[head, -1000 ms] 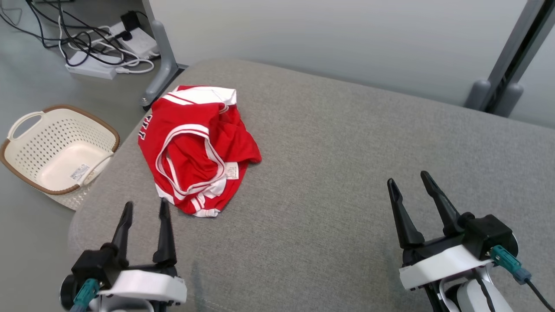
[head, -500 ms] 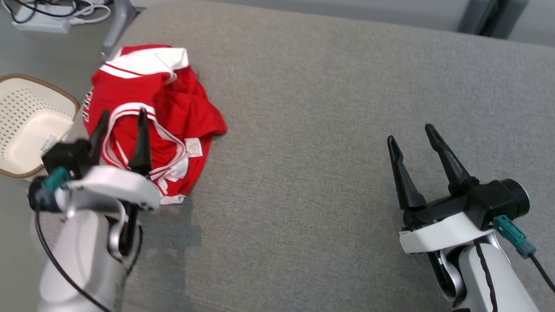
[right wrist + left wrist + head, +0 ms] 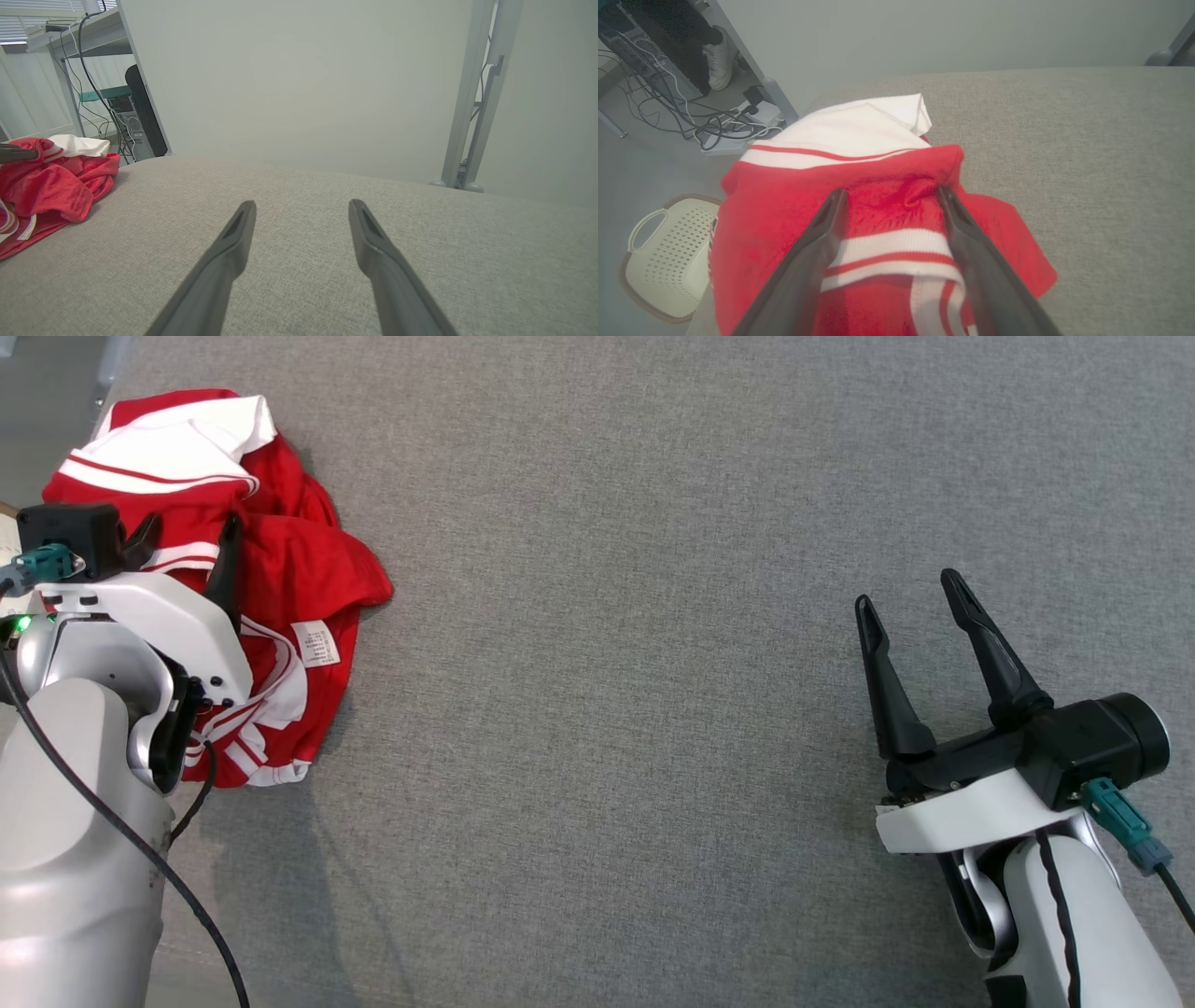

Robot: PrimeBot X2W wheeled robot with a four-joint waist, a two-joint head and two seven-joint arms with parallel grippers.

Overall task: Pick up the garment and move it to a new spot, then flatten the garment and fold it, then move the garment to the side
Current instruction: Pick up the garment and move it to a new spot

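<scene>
Both spread wide: left hand [image 3: 189, 527] over the garment [image 3: 308, 569], right hand [image 3: 906, 589] over cushion [image 3: 607, 663]

right gripper [image 3: 302, 204] has its fingers spread wide, hovering low over the grey cushion [image 3: 490, 261]. the red and white garment [image 3: 56, 186] lies bunched up at the cushion's left edge, well apart from it

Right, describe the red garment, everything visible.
The red garment looks like a sports jersey of soft knit fabric with white bands, thin red stripes and a white label. It lies crumpled in a heap at the left edge of the grey cushion. The open left gripper straddles a raised fold; nothing grips it yet.
</scene>
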